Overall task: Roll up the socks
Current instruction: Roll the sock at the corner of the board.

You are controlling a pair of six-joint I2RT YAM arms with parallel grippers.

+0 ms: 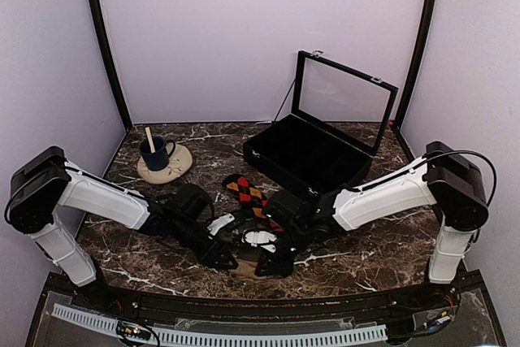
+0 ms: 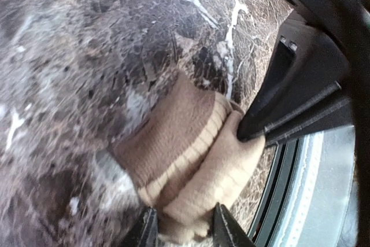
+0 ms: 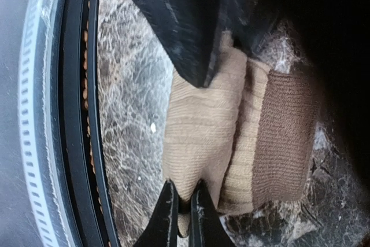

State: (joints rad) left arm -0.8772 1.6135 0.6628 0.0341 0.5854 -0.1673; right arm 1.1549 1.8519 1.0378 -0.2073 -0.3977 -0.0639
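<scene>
Roughly halfway, we judge: the tan sock point(image 3: 231, 143) sits bunched into a loose bundle at the near edge of the table point(image 1: 366, 258), held from one side. Our left end effector point(image 2: 186, 232) straddles one end with fabric loose between its open fingers, and our right end effector point(image 3: 184, 209) is pinched almost together on a thin fold. The argyle sock point(image 1: 248, 193) lies flat farther back, apart from both end effectors and not yet rolled, and the tan bundle looks unfinished too.
</scene>
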